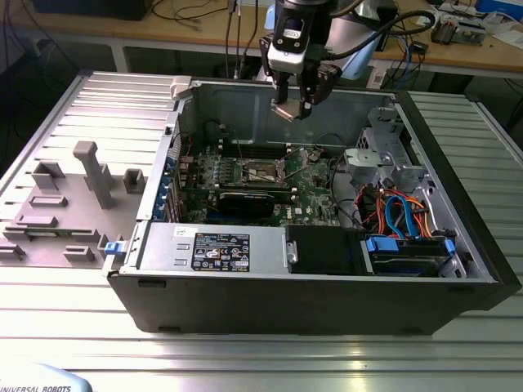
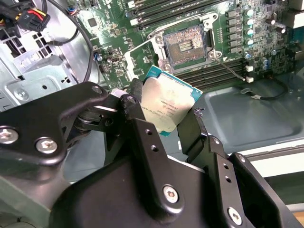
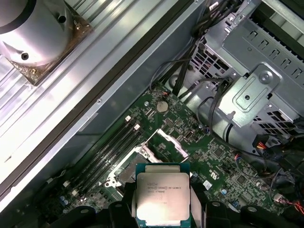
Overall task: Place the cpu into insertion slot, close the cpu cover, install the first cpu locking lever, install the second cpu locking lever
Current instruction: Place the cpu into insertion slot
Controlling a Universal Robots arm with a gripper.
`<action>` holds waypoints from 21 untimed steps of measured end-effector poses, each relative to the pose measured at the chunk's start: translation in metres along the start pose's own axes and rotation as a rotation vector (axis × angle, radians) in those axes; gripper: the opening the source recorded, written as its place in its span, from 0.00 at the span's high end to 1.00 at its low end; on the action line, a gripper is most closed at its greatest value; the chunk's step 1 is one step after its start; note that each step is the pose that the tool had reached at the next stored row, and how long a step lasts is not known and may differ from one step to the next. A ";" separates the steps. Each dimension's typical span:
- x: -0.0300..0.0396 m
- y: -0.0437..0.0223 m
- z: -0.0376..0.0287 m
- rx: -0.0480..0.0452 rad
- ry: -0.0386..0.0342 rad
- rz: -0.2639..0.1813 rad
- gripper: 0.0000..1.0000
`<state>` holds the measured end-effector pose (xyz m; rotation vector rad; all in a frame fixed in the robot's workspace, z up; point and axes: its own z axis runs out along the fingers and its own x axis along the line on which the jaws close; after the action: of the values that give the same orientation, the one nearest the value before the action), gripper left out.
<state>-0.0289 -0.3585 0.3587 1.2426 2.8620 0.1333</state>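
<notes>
Ribbed metal table point(image 1: 245, 359), open pc case point(image 1: 310, 302) flat on it: gripper point(image 1: 292, 109) pinches the cpu point(image 2: 168, 102) by opposite edges, lid up, well above the bare insertion slot point(image 2: 187, 45), whose cpu cover point(image 3: 171, 141) looks swung open for access.

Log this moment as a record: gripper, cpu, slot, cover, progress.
gripper: shut on the cpu, high above the open computer case
cpu: clamped by its edges, metal top toward both wrist views, clear of the motherboard
insertion slot: empty, contacts exposed
cpu cover: swung open beside the slot
progress: cpu not yet seated
</notes>
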 end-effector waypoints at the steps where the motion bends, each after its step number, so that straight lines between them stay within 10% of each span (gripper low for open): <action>1: 0.0006 -0.0007 0.0000 0.0000 0.0000 0.000 0.46; 21: 0.0014 -0.0017 -0.0001 -0.0004 -0.0026 0.030 0.46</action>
<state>-0.0311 -0.3586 0.3587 1.2857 2.8415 0.1327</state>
